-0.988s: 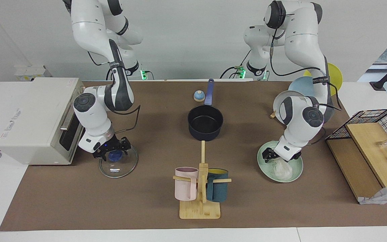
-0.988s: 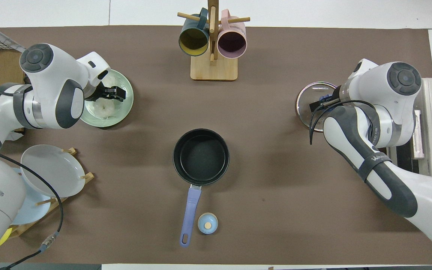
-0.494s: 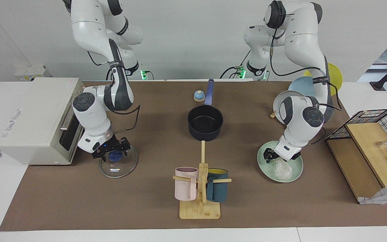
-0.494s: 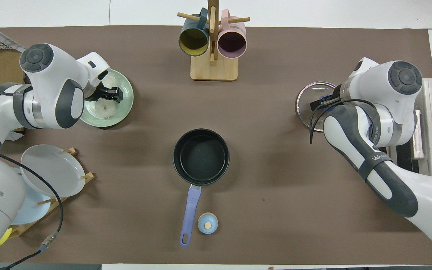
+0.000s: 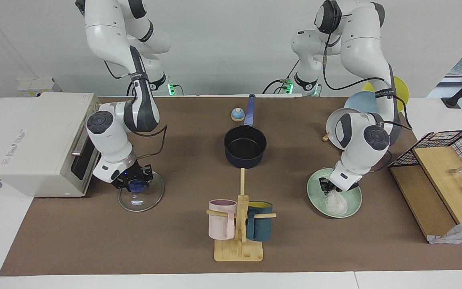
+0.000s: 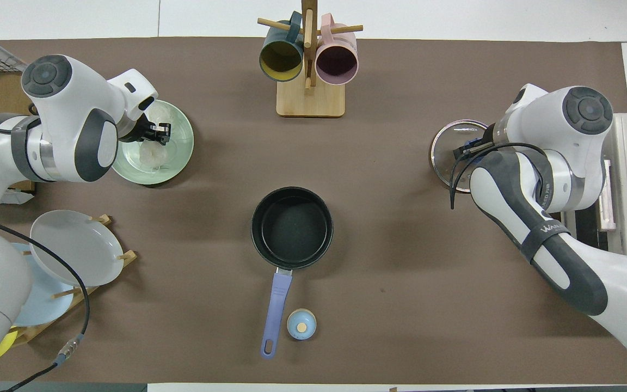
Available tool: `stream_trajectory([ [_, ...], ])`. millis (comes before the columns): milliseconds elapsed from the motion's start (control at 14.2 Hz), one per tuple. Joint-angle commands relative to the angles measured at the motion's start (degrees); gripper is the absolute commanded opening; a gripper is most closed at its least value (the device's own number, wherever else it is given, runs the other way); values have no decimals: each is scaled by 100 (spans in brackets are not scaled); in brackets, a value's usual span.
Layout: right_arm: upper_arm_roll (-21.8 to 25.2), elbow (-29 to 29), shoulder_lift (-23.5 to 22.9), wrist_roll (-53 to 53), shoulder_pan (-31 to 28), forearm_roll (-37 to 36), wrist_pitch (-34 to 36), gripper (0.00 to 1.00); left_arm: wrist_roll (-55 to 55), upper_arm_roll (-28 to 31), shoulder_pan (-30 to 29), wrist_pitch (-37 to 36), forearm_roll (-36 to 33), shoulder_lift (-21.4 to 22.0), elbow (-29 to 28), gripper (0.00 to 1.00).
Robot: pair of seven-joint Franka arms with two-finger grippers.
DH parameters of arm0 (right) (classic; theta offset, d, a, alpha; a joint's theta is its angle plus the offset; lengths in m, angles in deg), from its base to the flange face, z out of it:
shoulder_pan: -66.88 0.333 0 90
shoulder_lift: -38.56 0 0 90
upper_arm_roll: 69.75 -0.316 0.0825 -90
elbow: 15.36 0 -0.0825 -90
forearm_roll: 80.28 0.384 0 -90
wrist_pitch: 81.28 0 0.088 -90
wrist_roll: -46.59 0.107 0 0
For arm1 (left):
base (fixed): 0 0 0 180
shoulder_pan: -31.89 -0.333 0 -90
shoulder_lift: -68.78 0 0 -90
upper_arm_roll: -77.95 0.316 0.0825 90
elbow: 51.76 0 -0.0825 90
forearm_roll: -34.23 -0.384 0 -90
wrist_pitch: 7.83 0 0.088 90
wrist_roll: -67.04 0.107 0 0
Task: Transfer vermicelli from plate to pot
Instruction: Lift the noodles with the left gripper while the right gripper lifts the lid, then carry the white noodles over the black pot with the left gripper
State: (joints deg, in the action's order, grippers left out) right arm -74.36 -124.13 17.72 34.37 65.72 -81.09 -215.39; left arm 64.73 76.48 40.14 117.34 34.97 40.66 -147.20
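The pale mint-green plate [image 5: 352, 195] [image 6: 180, 147] sits toward the left arm's end of the table. The whitish vermicelli [image 5: 335, 203] [image 6: 149, 156] lies on it. My left gripper [image 5: 327, 187] [image 6: 158, 133] is low over the plate, right over the clump. The dark navy pot [image 5: 245, 150] [image 6: 292, 227] stands mid-table with nothing in it, its blue handle [image 6: 275, 305] pointing toward the robots. My right gripper [image 5: 134, 182] [image 6: 463, 149] is down at the blue knob of a glass lid [image 5: 146, 200] [image 6: 444, 139].
A wooden mug stand [image 5: 239, 249] with a pink mug [image 5: 221, 224] and a teal mug [image 5: 260, 226] stands farther from the robots than the pot. A small blue knob [image 5: 237, 115] lies beside the handle. A plate rack [image 6: 74, 247], wire basket [image 5: 451, 146] and white oven [image 5: 34, 140] line the ends.
My left gripper has begun to close over the vermicelli on the plate. My right gripper has drawn in closer on the lid's knob. Pot and plate have not moved.
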Motion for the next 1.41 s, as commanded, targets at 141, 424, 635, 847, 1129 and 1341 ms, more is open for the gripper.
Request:
stream_trajectory([
  [141,-163,689,-53,-123,-86,46,902,0,-59,16,36,-1054,198,245,658,0],
  [424,-216,953,105,-123,-43,-7,1351,0,-952,-2,273,-1626,532,894,729,0],
  [635,-207,1032,482,-123,-25,-34,1903,0,-1876,-28,702,-2407,814,1457,922,0],
  [847,-216,1357,799,-123,-25,-33,2773,0,-2956,-72,1413,-2638,893,1888,783,0],
  [1129,-216,1568,1265,-123,-25,-42,3714,0,-3819,-72,2311,-2025,893,2441,-339,0],
  [1341,-216,1692,1529,-123,-42,-51,4217,0,-4170,-81,2760,-1287,893,2750,-1351,0],
])
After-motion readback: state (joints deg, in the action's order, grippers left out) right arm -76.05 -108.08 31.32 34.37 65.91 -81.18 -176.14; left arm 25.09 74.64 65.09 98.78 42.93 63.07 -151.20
